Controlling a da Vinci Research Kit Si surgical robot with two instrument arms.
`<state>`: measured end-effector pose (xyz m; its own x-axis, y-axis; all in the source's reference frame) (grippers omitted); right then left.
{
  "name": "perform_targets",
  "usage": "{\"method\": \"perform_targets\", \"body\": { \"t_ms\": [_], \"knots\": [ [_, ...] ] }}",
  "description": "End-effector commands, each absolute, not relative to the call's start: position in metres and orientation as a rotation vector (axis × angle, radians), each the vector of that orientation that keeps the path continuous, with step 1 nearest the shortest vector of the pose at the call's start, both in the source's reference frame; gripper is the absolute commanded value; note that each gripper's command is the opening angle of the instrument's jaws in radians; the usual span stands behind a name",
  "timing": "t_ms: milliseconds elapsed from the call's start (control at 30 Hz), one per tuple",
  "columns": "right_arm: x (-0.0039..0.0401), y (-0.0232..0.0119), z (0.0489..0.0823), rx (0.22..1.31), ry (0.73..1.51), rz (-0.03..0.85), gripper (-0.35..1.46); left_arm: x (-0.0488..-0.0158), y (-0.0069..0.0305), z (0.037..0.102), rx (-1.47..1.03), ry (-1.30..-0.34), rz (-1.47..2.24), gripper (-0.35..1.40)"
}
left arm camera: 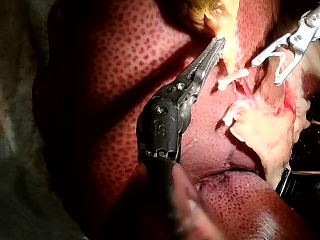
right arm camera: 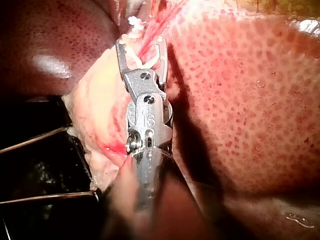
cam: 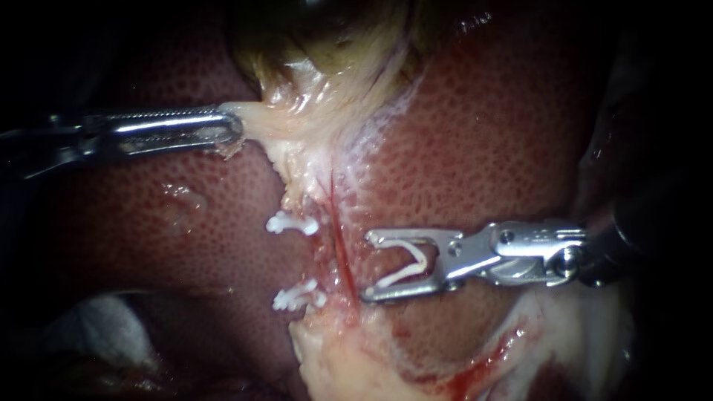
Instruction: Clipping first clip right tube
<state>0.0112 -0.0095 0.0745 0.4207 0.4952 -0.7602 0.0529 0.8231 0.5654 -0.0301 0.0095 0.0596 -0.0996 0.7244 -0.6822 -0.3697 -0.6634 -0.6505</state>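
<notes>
My right instrument (cam: 368,266) comes in from the right with its jaws wide apart. An open white clip (cam: 405,271) sits between them, one leg along each jaw. Just ahead of the jaw tips a thin red tube (cam: 343,252) runs down the pale tissue; this is the right tube, and it lies outside the clip's mouth. Left of it, two white clips (cam: 292,223) (cam: 297,297) sit on the neighbouring pale tube. My left instrument (cam: 236,128) is shut on a pale fold of tissue (cam: 260,119) below the gallbladder (cam: 327,44), holding it leftward.
Speckled red liver (cam: 475,134) surrounds the field on both sides. Pale fatty tissue with fresh blood (cam: 334,364) lies below the clips. White gauze (cam: 96,327) shows at the lower left. In the right wrist view, the clip's mouth (right arm camera: 140,41) points at the red tube (right arm camera: 157,25).
</notes>
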Motion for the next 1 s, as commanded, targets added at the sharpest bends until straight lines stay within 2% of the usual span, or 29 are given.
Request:
{"method": "perform_targets", "body": {
  "t_ms": [33, 600, 1000],
  "knots": [
    [0.0114, -0.0096, 0.0748, 0.566, 1.115, 0.298, 0.50, -0.0301, 0.0095, 0.0596, -1.417, -0.409, 1.851, -0.35],
    [0.0137, -0.0102, 0.0777, 0.592, 1.106, 0.322, 0.50, -0.0301, 0.0094, 0.0594, -1.417, -0.408, 1.851, -0.35],
    [0.0160, -0.0121, 0.0795, 0.675, 1.089, 0.358, 0.50, -0.0302, 0.0094, 0.0595, -1.417, -0.407, 1.851, -0.35]
  ]
}}
